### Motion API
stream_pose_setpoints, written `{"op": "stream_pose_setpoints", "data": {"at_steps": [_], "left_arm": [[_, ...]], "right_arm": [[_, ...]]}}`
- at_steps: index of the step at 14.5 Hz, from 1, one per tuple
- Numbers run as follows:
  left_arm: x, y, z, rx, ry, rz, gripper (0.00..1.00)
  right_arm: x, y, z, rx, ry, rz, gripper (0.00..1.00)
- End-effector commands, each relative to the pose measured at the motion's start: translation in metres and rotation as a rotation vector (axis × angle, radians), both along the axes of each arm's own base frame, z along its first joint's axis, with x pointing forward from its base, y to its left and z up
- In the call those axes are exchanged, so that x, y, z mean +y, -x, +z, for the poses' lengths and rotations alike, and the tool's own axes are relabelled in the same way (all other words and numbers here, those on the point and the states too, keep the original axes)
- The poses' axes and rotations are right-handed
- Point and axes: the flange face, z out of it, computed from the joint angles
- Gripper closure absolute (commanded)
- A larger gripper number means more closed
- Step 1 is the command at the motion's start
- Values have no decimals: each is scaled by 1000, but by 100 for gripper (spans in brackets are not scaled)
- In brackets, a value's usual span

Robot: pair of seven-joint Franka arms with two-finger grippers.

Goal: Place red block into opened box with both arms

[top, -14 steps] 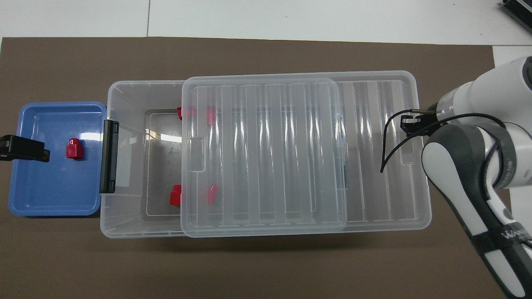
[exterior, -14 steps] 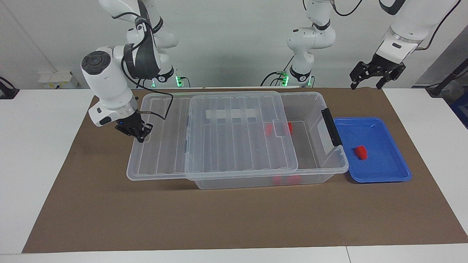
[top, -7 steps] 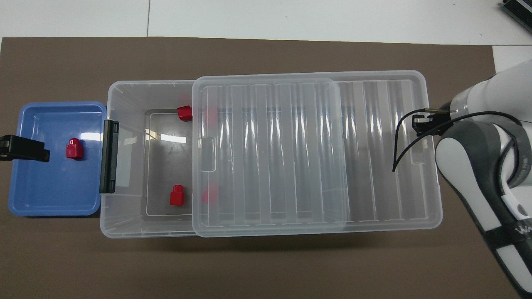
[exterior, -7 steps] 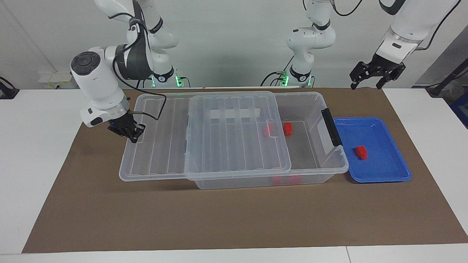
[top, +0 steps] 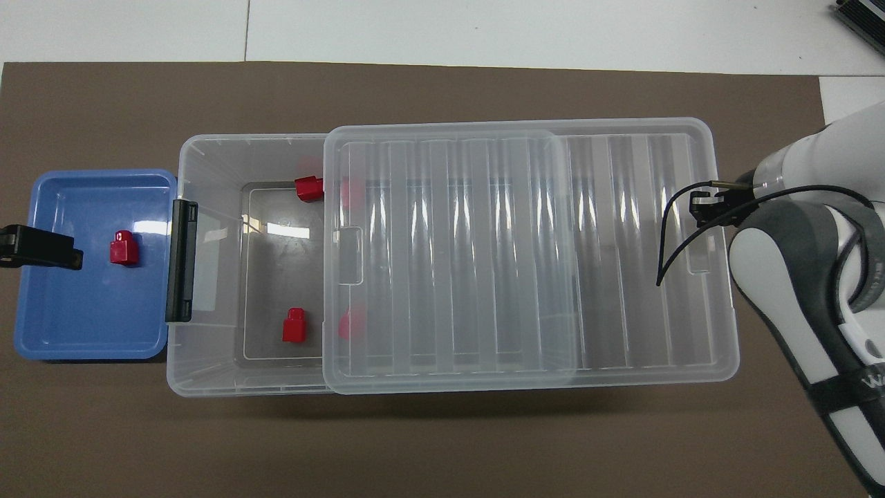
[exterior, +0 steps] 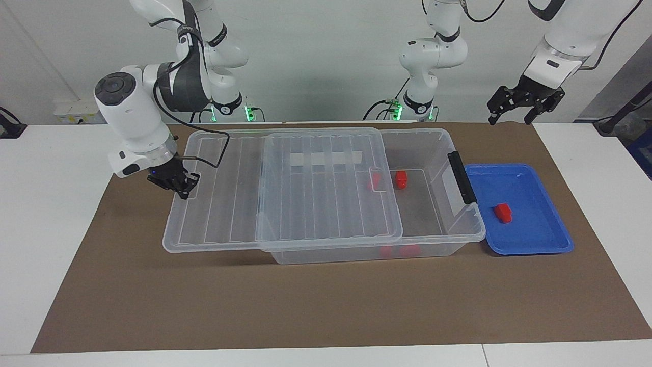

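One box (exterior: 433, 224), clear, centre frame in the facing view, its ribbed lid (exterior: 285, 188) slid partway off toward my right arm's end. One blue tray (exterior: 530, 239), right of frame, holding the red block (exterior: 503, 212). My right gripper (exterior: 178, 184), fingers together, clamped on the lid's end. My left gripper (exterior: 514, 109), fingers apart, waits upper right.

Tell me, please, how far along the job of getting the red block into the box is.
Done: the lid is slid partway off the box, exposing the end near the blue tray. In hand: the right end effector, shut, holds the lid's edge. Left: the red block lies in the tray; the left end effector waits open above the table.
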Motion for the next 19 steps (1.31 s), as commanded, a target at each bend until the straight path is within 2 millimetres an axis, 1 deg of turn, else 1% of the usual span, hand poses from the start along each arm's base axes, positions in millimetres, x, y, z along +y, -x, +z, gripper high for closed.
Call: {"op": "stream_pose_setpoints", "data": {"at_steps": [1,3,4,5,6,7,8,10,12,14,15,16,17,18,19], "left_arm": [[18,4,2,-17,0,6,0],[22,0,3,-60,-4,0,0],[26,-1,-1,-64,-42,-6,0],[30,-1,-2,-77,-95,-38,0],[33,-2,-6,-88,-105,-81,0],[38,-4,-11,-104,-107,-88,0],[41,-7,-17,-117,-108,-85,0],[45,-13,-36,-131,-107,-82,0],[67,-15,-58,-131,-105,-38,0],[80,-17,-89,-146,-77,-1,0],[87,-20,-109,-154,-67,19,0],[90,-24,-128,-156,-65,21,0],[91,-28,-137,-156,-64,22,0],[94,-35,-153,-143,-59,47,0],[96,-41,-164,-151,-56,104,0]], "right_arm": [[1,9,15,3,12,28,100],[4,10,32,-3,14,32,100],[3,11,39,1,19,33,100],[2,12,51,-3,19,33,67],[2,15,59,-6,19,29,33],[0,19,70,-17,20,23,7],[-4,25,80,-25,20,15,1],[-6,35,94,-22,21,11,0],[-9,45,107,-19,18,1,0],[-11,53,115,-8,16,3,0],[-10,54,125,-3,20,7,0],[-10,53,133,21,17,6,0],[-10,52,138,34,17,4,0],[-11,52,142,34,17,4,0],[-11,52,145,29,17,4,0]]}}
